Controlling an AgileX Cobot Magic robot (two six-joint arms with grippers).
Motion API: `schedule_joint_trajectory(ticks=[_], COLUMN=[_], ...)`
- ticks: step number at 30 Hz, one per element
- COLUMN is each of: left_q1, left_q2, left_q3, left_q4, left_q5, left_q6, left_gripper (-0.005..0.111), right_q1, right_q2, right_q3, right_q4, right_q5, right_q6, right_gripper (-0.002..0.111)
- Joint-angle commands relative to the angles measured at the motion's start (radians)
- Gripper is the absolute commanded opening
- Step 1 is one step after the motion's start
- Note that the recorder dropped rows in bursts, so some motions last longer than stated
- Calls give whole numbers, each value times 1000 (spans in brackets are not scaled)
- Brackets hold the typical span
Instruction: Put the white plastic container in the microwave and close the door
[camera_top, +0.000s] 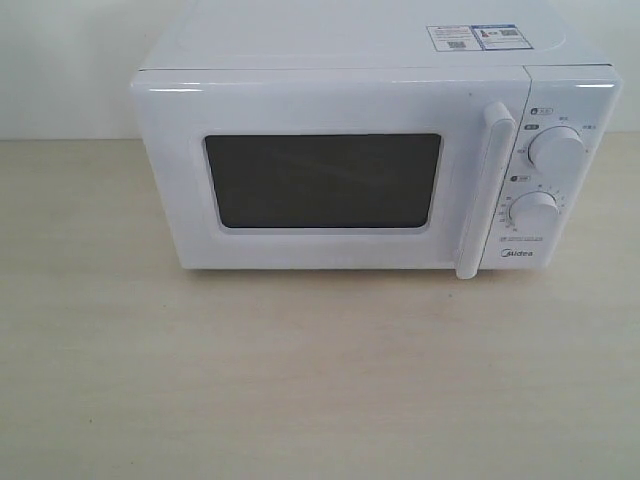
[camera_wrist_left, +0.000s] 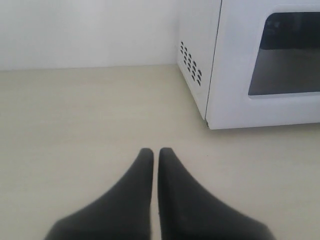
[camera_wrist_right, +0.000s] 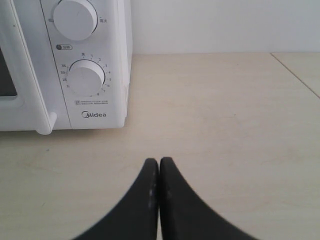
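Ahead of left gripper (camera_wrist_left: 155, 150) and right gripper (camera_wrist_right: 159, 160) stands the microwave (camera_top: 350, 45); door (camera_top: 330, 105) shut

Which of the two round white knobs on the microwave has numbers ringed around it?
The lower round white knob, just above the Midea logo, has the number ring; the upper knob has only a few scattered labels.

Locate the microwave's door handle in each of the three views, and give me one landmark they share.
Exterior view: the handle stands upright at the right edge of the door, beside the knobs.
Left wrist view: not in it; the picture ends before reaching it.
Right wrist view: the handle runs between a window sliver and the knobs.
Shared landmark: the dark window.
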Motion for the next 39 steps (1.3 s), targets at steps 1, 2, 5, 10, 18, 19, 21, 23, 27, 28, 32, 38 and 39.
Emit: schedule_joint_trajectory(ticks=[1, 2, 5, 10, 18, 19, 21, 23, 27, 28, 32, 38, 39], left_q1=[4, 4, 4, 4, 6, 11, 26, 28, 28, 28, 28, 28, 28], left_q2=[-4, -4, -4, -4, -4, -4, -4, -4, -4, -4, -4, -4, -4], left_q3=[4, 4, 4, 4, 4, 4, 4, 4, 4, 4, 4, 4, 4], left_q4=[-13, -13, -13, -13, -13, -13, -13, -13, -13, -13, -13, -13, -13], left_q5=[-12, -12, -12, -12, -12, -12, -12, -12, -10, -10, -10, -10, -10], left_q6=[4, 4, 4, 4, 4, 4, 4, 4, 4, 4, 4, 4, 4], left_gripper=[4, 4, 4, 4, 4, 4, 4, 4, 4, 4, 4, 4, 4], right_q1=[-3, -3, -3, -3, -3, -3, -3, -3, -3, -3, -3, -3, -3], right_q2=[-5, -5, -5, -5, -5, -5, -5, -5, -5, -5, -5, -5, -5], right_q3=[0, 0, 0, 0, 0, 0, 0, 0, 0, 0, 0, 0, 0], right_q4=[-4, -4, -4, -4, -4, -4, -4, -4, -4, -4, -4, -4, -4], right_q5=[-3, -3, -3, -3, -3, -3, -3, -3, -3, -3, -3, -3, -3], right_q6=[-6, -6, -6, -6, -6, -6, -6, -6, -6, -6, -6, -6, -6], right_gripper=[0, 0, 0, 0, 0, 0, 0, 0, 0, 0, 0, 0, 0])
